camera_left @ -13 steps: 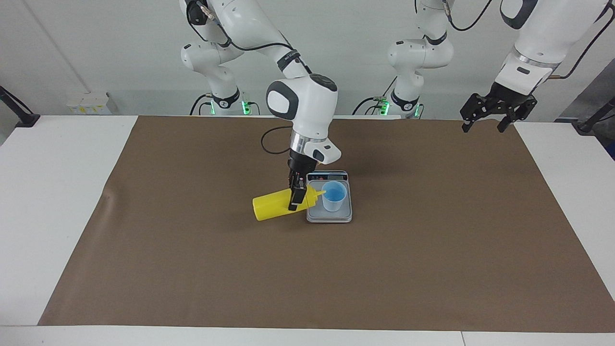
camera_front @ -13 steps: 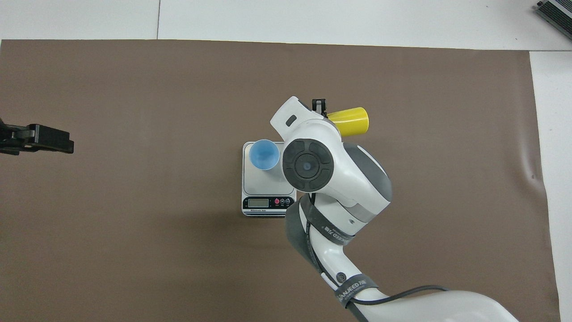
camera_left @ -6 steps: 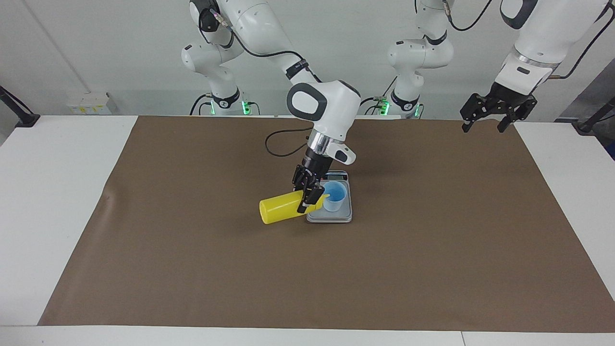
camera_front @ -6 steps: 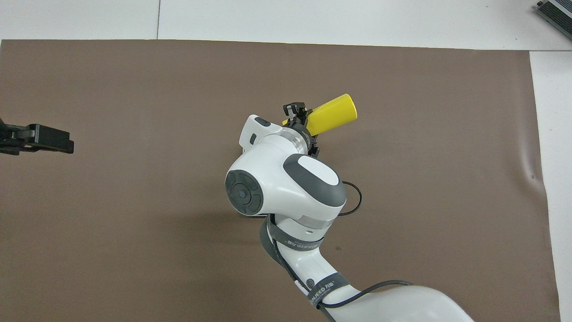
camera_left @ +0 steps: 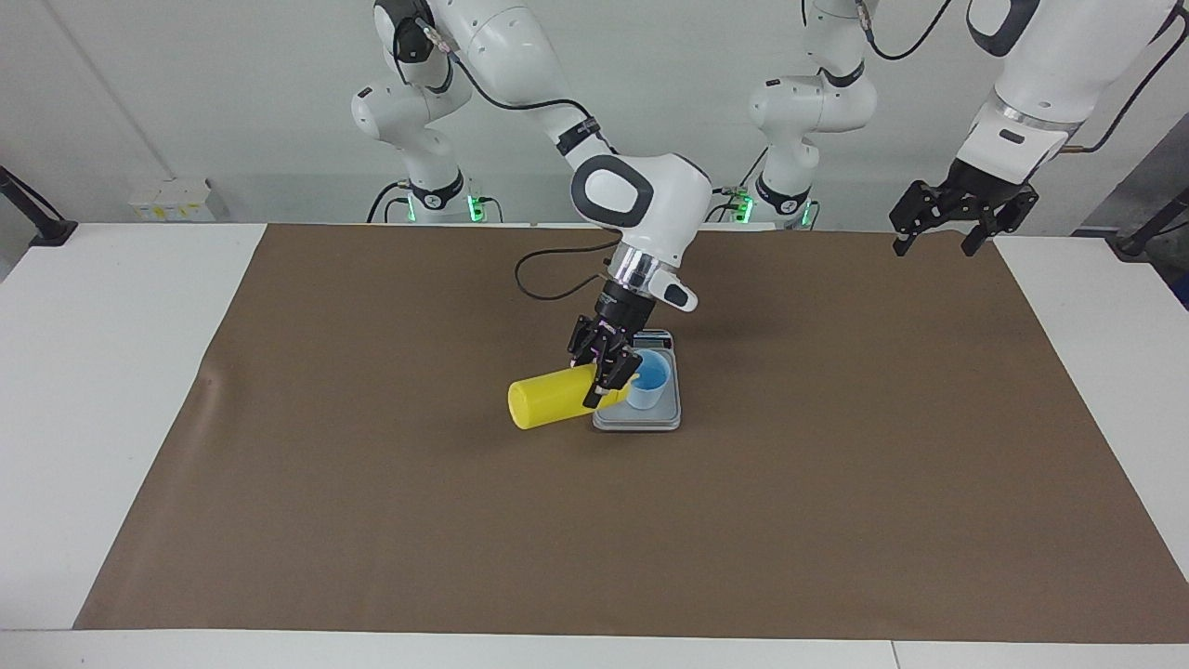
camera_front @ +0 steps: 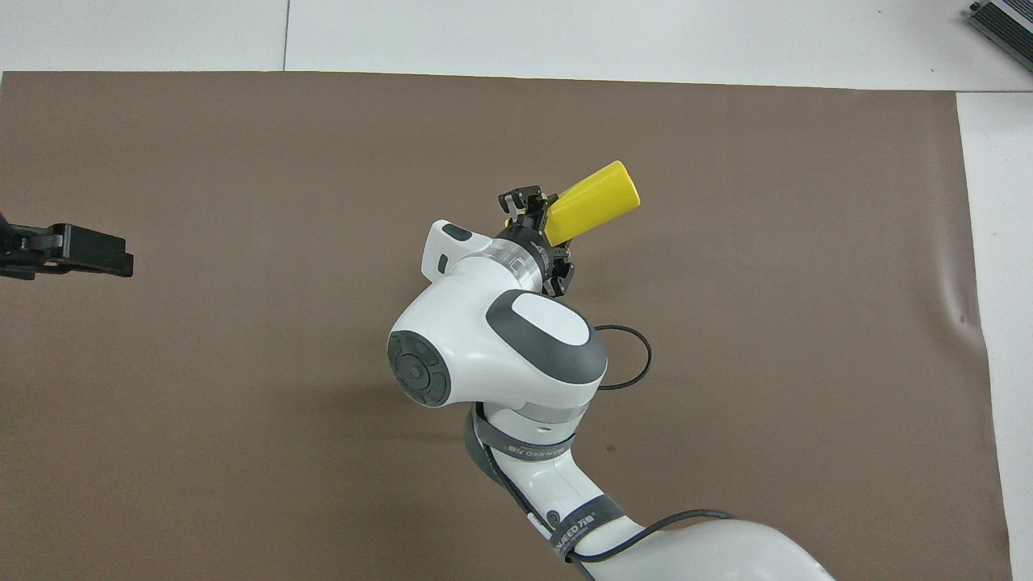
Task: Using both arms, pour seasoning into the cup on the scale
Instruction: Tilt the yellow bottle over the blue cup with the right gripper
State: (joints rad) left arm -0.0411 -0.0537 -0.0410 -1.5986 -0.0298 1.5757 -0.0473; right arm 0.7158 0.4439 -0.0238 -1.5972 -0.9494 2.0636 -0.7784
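Observation:
My right gripper (camera_left: 606, 376) (camera_front: 539, 219) is shut on the yellow seasoning bottle (camera_left: 548, 401) (camera_front: 595, 201), gripping it near the nozzle end. The bottle lies tipped on its side in the air, base toward the right arm's end, nozzle pointing into the light-blue cup (camera_left: 648, 379). The cup stands on the silver-grey scale (camera_left: 667, 416) at the mat's middle. In the overhead view the right arm's wrist hides both cup and scale. My left gripper (camera_left: 936, 234) (camera_front: 73, 250) hangs open, high over the mat's edge at the left arm's end, and waits.
A brown mat (camera_left: 836, 446) (camera_front: 242, 403) covers most of the white table (camera_left: 111, 372). A black cable (camera_left: 534, 279) loops from the right arm over the mat, nearer to the robots than the scale.
The right wrist has swung and tilted, turning the bottle so its base lifts and swings away from the robots, nozzle staying at the cup. The left arm has not moved.

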